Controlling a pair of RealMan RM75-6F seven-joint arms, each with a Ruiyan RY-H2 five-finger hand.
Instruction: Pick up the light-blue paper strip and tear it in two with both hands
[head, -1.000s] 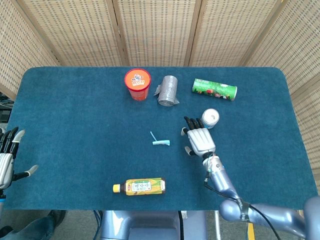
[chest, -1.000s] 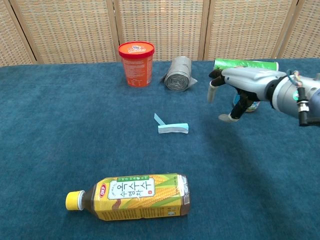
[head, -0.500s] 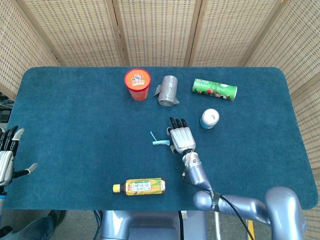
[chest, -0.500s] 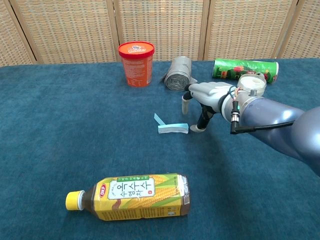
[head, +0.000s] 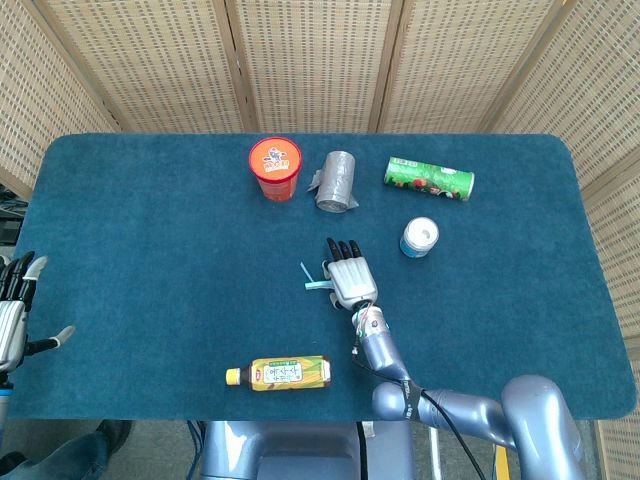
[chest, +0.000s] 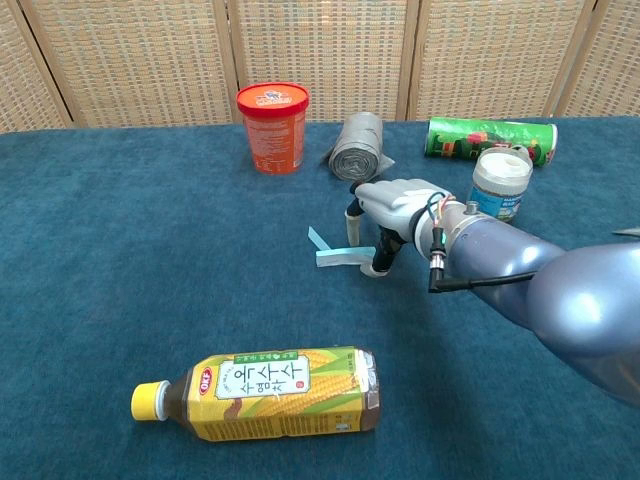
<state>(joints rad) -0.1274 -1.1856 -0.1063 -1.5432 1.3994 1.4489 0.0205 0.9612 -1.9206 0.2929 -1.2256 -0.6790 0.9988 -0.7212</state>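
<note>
- Chest view showed the right hand (chest: 392, 215) over the right end of the light-blue paper strip (chest: 340, 254), which lay flat on the table (chest: 120, 250).
- Its fingers (chest: 377, 262) were spread, holding nothing.
- The left hand (head: 12, 310) waited open, far off, partly cut off.

A table (head: 120, 220) covered in dark teal carpet-like cloth fills the scene — behind its far edge stands a woven wicker screen (head: 310, 60) with wooden frames.
</note>
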